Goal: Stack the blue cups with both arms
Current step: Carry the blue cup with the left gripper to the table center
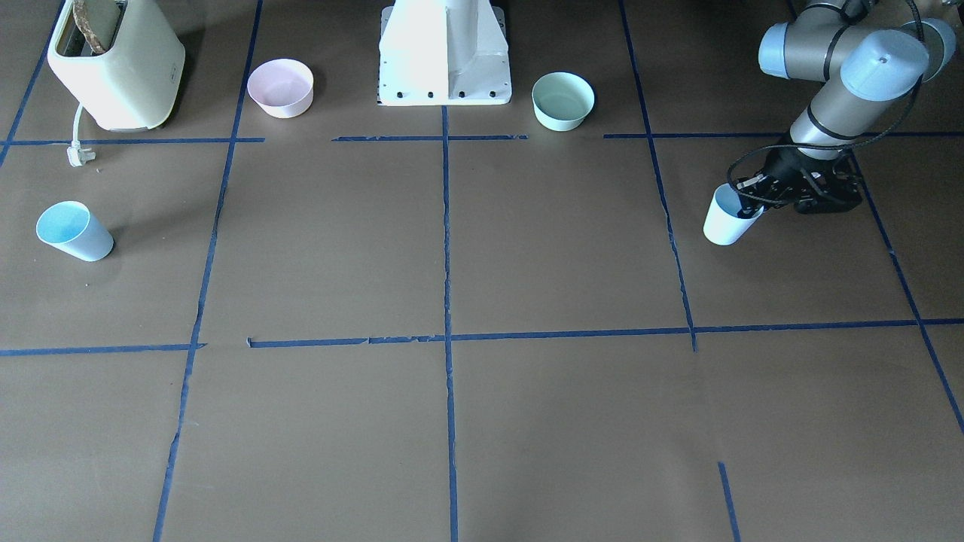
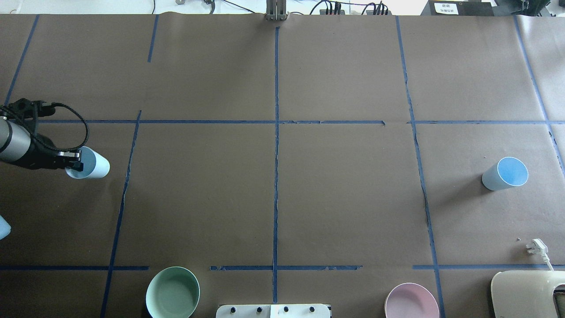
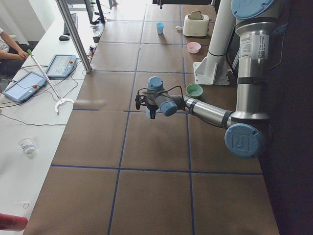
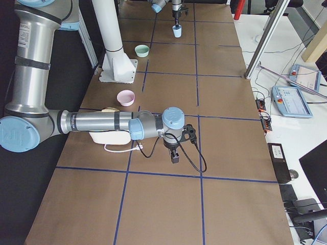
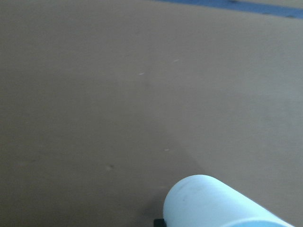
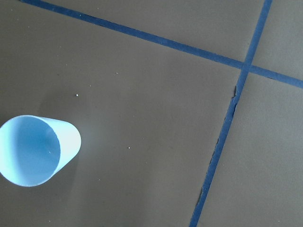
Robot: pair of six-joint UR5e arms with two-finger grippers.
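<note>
The black two-finger left end effector [image 1: 747, 209] is clamped on the rim of a pale blue tapered cup [image 1: 724, 226], its fingers pinching the cup wall near the top. The cup sits slightly tilted on the robot's left side of the brown paper-covered tabletop [image 1: 527, 263]. A second pale blue cup [image 1: 74, 231] stands upright on the tabletop far to the robot's right, well apart. The right end effector [image 4: 174, 158] hangs above the tabletop, and whether its fingers are apart or together cannot be told.
</note>
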